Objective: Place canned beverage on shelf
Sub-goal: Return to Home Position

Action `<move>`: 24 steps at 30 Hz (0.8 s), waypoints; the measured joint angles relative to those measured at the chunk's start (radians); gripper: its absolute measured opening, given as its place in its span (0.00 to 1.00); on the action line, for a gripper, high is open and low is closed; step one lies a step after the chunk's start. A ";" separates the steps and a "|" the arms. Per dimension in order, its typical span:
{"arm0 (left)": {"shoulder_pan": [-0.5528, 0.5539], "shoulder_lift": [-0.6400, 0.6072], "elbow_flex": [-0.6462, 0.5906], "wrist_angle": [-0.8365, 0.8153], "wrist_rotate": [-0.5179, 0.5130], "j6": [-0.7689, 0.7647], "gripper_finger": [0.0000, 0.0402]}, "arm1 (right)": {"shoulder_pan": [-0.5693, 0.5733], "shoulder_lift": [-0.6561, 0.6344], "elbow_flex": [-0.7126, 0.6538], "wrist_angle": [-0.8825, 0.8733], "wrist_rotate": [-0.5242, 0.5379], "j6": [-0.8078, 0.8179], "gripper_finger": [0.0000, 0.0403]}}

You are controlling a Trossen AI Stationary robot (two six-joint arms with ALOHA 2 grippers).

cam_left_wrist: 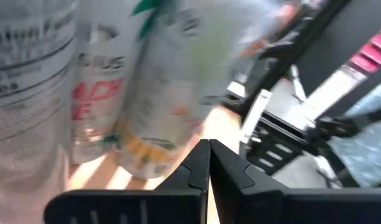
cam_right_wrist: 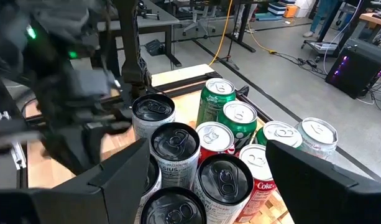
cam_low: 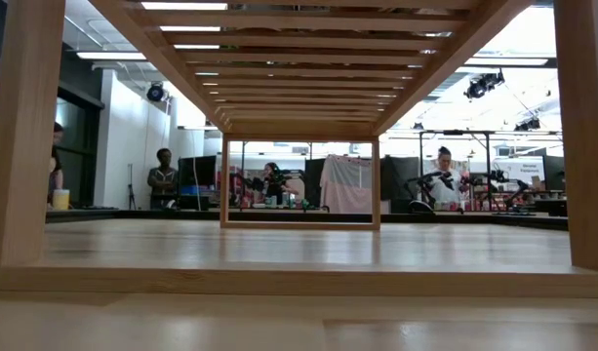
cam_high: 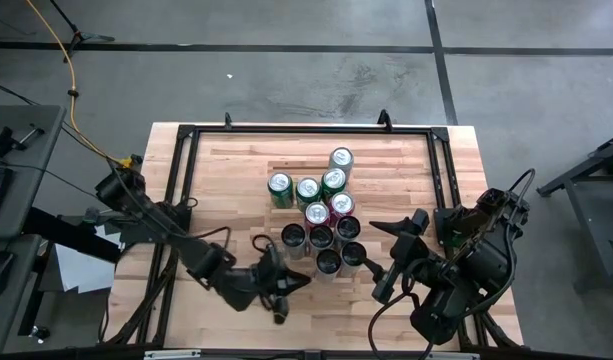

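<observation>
Cans (cam_high: 321, 215) are seen upright, packed touching, at the middle of the shelf (cam_high: 396, 175). They are judged light, slick and easily dented, best taken around the side wall. The left gripper (cam_left_wrist: 209, 148) is clenched empty beside them; the right gripper (cam_right_wrist: 207, 146) is spread wide.

You've got glossy metal cans (cam_right_wrist: 222, 180) with printed sides, on a smooth, matt, pale wood shelf (cam_low: 299, 44).
</observation>
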 joint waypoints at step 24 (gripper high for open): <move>-0.163 -0.627 -0.060 -0.191 -0.284 0.670 0.00 | -0.107 -0.003 0.000 -0.005 -0.223 -0.046 0.76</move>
